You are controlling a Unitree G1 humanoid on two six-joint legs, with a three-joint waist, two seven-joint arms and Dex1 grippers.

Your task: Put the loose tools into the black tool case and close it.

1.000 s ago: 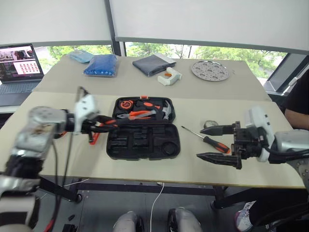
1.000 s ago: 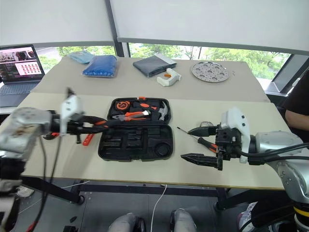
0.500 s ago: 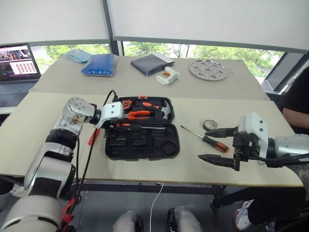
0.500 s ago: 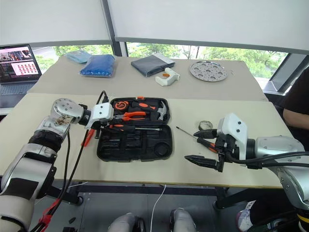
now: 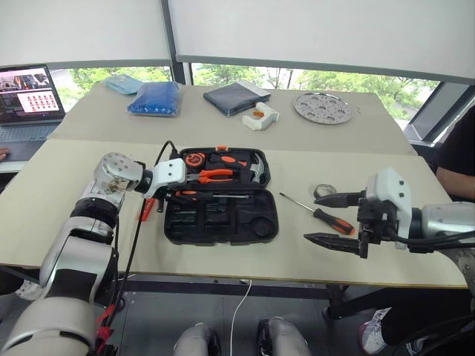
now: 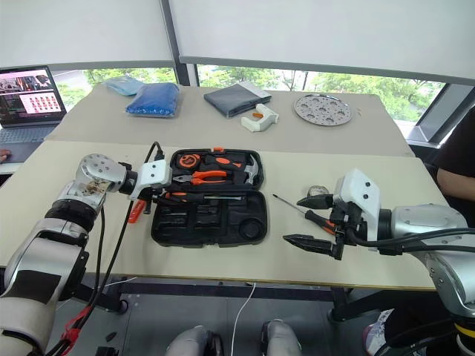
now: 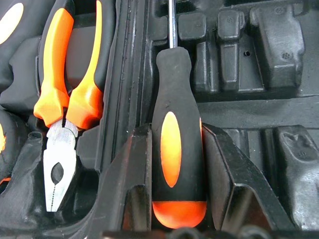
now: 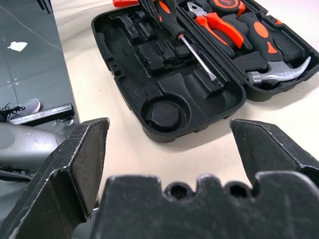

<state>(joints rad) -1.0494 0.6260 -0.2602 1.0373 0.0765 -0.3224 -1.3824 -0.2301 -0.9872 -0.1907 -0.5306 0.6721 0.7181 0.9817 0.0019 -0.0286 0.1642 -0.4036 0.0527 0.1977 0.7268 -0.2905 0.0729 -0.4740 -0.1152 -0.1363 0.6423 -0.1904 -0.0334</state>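
The black tool case [image 5: 221,219] lies open on the near table, with pliers [image 7: 65,94], a hammer [image 8: 279,74] and other tools in its far half. My left gripper [image 5: 180,193] is at the case's left end, shut on the black-orange handle of a screwdriver [image 7: 177,144]. That screwdriver lies inside the case beside the hinge. A second screwdriver [image 5: 326,218] lies loose on the table right of the case. My right gripper [image 5: 312,219] hovers open just by its handle. An orange tool [image 5: 145,210] lies on the table left of the case, partly hidden by my left arm.
A small roll of tape sits behind the loose screwdriver. At the left edge is a laptop. On the far table are a blue bag [image 5: 156,99], a dark navy pouch [image 5: 234,98], a white-orange object [image 5: 260,117] and a metal plate [image 5: 323,107]. A person [image 5: 456,148] stands at the right edge.
My left gripper came down and forward from left of the case, bringing the screwdriver into the case by the hinge. My right gripper has stayed put.
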